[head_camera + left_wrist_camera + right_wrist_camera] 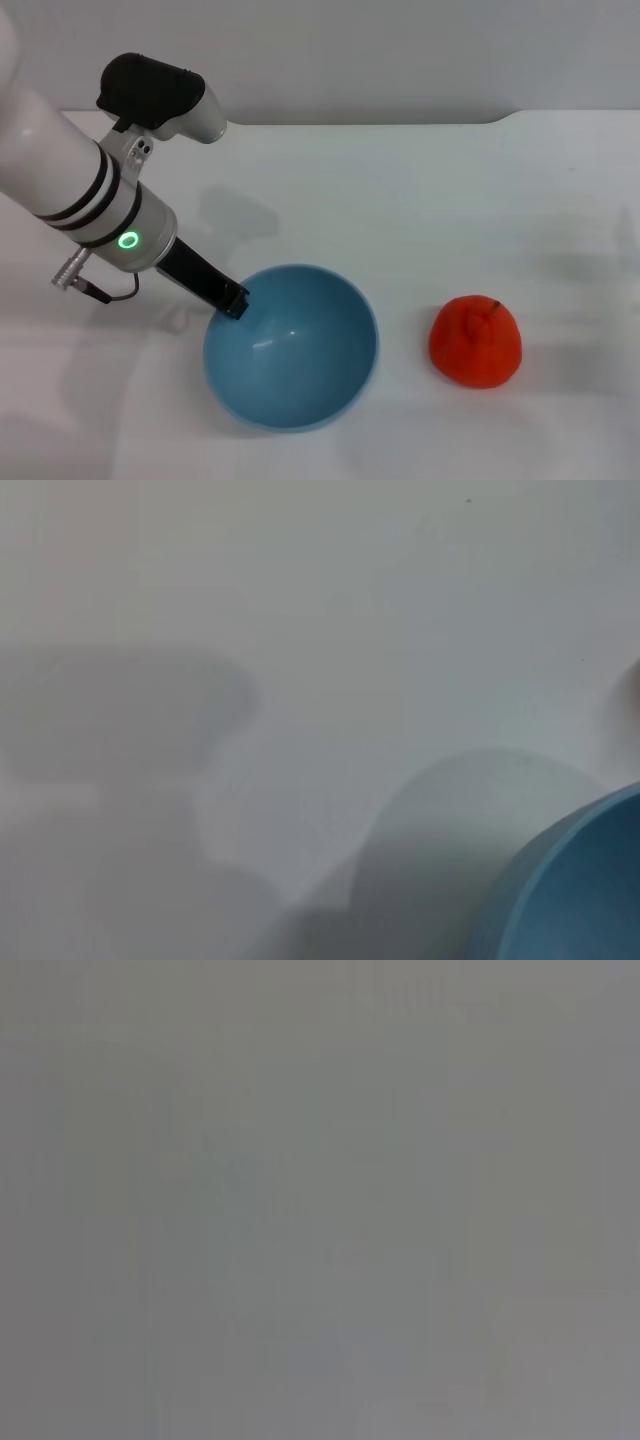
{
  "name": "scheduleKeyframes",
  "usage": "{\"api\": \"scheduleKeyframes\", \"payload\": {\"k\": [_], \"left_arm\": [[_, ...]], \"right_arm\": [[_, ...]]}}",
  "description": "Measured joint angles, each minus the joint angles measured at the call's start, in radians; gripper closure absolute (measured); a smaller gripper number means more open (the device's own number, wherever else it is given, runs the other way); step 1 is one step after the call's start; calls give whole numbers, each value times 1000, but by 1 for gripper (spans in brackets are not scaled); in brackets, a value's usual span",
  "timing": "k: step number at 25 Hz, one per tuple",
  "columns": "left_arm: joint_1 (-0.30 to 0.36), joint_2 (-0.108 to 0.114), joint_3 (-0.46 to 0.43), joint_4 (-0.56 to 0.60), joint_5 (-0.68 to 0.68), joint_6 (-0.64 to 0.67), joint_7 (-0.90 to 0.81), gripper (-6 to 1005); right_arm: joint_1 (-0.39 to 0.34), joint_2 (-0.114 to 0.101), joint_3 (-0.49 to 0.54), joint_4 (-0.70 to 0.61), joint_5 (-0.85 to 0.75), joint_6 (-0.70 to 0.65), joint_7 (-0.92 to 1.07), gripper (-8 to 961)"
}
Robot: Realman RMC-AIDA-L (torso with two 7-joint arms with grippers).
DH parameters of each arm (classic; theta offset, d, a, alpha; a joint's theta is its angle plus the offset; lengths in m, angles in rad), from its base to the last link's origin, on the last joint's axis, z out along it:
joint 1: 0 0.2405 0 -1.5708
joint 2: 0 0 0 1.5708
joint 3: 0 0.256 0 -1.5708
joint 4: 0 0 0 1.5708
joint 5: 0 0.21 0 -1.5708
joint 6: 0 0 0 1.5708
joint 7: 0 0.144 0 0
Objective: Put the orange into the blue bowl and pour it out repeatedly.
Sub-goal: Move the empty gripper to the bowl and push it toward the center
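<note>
The blue bowl [291, 346] is near the table's front, empty, with its opening tipped slightly towards me. My left gripper [236, 299] reaches down from the left and holds the bowl's left rim with its black fingers. The bowl's edge also shows in the left wrist view [580, 890]. The orange [476, 341] lies on the white table to the right of the bowl, apart from it, stem nub up. My right gripper is out of view, and the right wrist view shows only a plain grey surface.
The white table [400, 200] runs to a back edge along a grey wall. My left arm [90, 190] stretches over the table's left side.
</note>
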Motion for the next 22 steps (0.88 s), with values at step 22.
{"api": "scheduleKeyframes", "payload": {"k": [22], "left_arm": [[1, 1, -10, 8, -3, -6, -2, 1000]], "right_arm": [[187, -13, -477, -1179, -1174, -186, 2068, 438]]}}
